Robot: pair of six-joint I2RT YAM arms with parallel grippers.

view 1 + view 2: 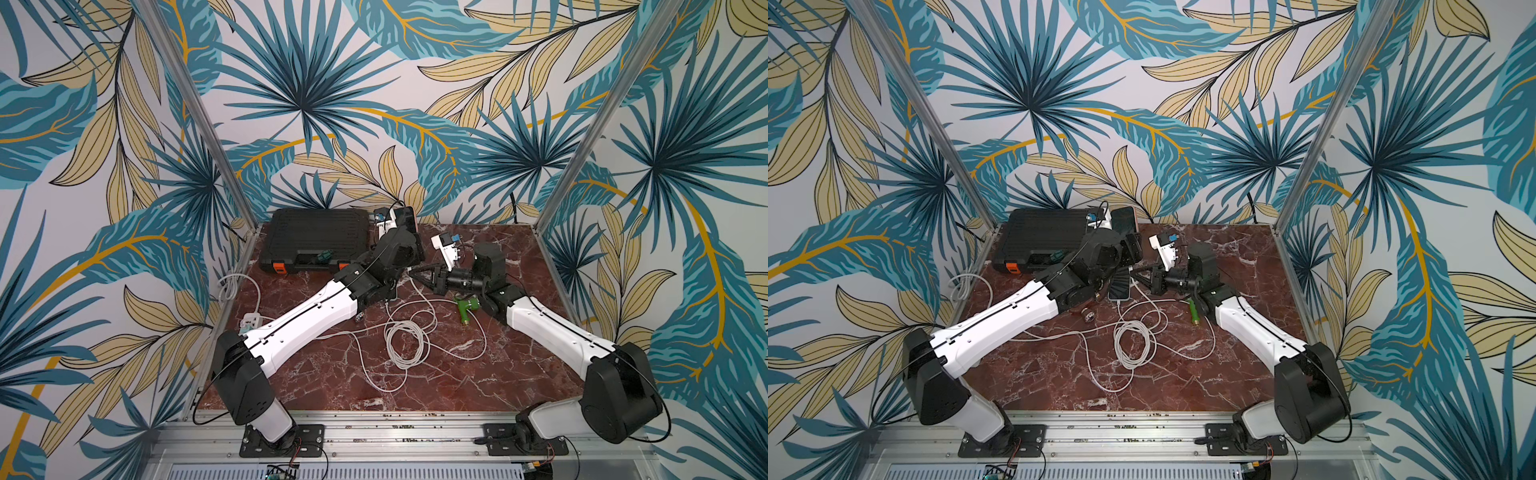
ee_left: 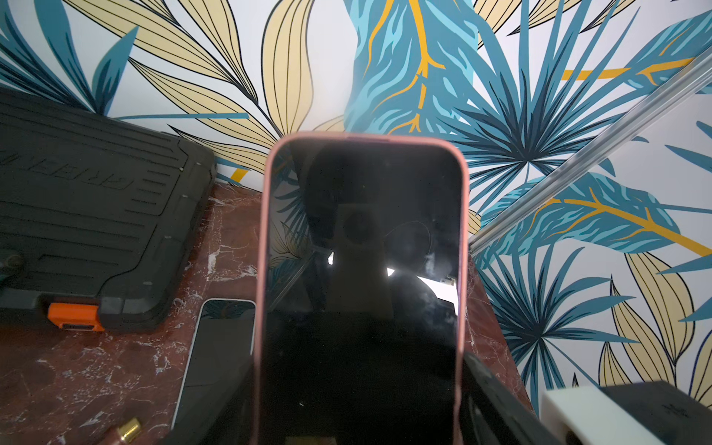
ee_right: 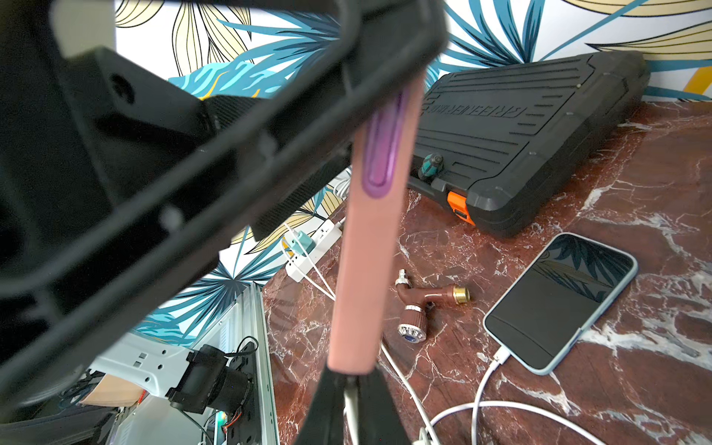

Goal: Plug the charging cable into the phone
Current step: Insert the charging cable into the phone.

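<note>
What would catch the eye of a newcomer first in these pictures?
First the pink-cased phone: the left gripper holds it roughly upright over the red marble table, while the right gripper pinches a white cable at its lower edge. Next, a second phone lies flat on the table, with a cable plugged in.

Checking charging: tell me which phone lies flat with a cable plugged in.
The blue-edged phone on the table, white cable in its end; the pink-cased phone is up in the left gripper.

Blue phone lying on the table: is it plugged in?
Plugged in: a white cable runs into the blue phone at its end.
</note>
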